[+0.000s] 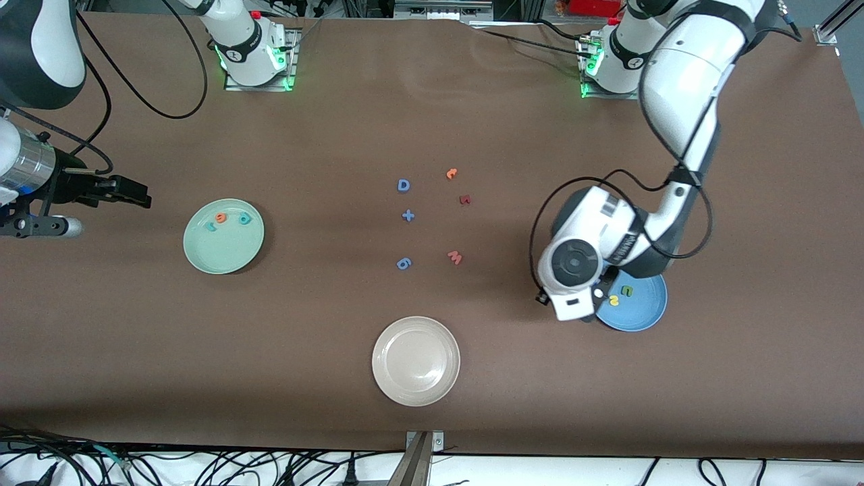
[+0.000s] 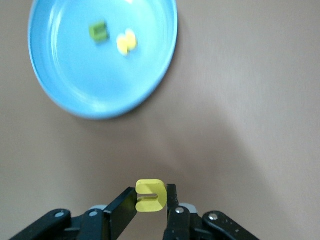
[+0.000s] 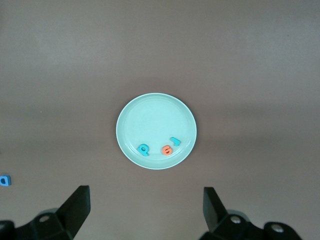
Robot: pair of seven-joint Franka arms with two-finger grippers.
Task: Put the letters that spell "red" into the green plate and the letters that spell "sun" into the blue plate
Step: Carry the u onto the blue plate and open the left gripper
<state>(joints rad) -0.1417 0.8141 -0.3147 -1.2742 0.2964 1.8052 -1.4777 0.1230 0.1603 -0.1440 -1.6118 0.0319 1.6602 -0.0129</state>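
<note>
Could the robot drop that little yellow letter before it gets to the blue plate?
It might. The left gripper pinches the yellow arch letter only at its fingertips, over bare table beside the blue plate, so a slip would land it off the plate. Dropped carelessly, it could also bump the green letter and yellow s already inside. The right gripper waits open.

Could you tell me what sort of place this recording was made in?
Most likely a robotics lab bench. Two arms are bolted to a brown table, loose cables hang at its edge, and foam letters lie between the green plate and the blue plate like a test exercise.
</note>
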